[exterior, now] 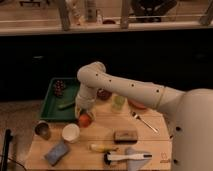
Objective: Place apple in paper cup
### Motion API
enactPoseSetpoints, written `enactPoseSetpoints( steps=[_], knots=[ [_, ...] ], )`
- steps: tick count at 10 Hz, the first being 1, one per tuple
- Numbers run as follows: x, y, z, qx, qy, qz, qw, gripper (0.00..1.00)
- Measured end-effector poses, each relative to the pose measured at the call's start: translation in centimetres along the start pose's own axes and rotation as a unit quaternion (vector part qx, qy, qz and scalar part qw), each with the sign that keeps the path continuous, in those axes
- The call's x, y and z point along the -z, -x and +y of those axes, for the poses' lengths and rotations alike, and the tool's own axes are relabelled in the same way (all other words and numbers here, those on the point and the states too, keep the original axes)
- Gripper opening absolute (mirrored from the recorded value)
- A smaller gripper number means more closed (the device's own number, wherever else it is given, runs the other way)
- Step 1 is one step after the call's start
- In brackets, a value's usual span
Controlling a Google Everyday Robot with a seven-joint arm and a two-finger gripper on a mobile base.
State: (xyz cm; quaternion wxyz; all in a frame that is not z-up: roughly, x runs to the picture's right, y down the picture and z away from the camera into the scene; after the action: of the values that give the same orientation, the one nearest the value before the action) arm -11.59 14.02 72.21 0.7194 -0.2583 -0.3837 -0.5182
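The orange-red apple is at the left middle of the wooden table, just up and right of the white paper cup. My gripper comes down from above at the end of the white arm and is shut on the apple's top. The apple hangs low over the table next to the green tray's front right corner. The paper cup stands upright and empty, a short gap from the apple.
A green tray with a dark pinecone-like thing lies at the left. A metal cup, blue sponge, banana, white brush, brown block, fork, green cup, orange plate and dark bowl stand around.
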Motion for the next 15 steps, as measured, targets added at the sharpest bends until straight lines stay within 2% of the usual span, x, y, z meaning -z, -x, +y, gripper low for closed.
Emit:
enactPoseSetpoints(
  steps=[3, 4, 5, 7, 8, 11, 15],
  knots=[
    [-0.4, 0.2, -0.1, 0.004, 0.004, -0.008, 1.0, 0.0],
    [-0.4, 0.1, -0.2, 0.01, 0.014, -0.009, 0.9998, 0.0],
    [-0.6, 0.2, -1.5, 0.021, 0.017, -0.009, 0.9996, 0.0],
    [-0.9, 0.5, -2.5, 0.034, 0.028, -0.01, 0.999, 0.0],
    [-1.1, 0.7, -3.1, 0.045, 0.039, -0.013, 0.9981, 0.0],
    [-1.9, 1.3, -4.6, 0.07, 0.055, -0.021, 0.9958, 0.0],
    [-2.8, 2.9, -5.4, 0.092, 0.067, -0.033, 0.993, 0.0]
  ],
)
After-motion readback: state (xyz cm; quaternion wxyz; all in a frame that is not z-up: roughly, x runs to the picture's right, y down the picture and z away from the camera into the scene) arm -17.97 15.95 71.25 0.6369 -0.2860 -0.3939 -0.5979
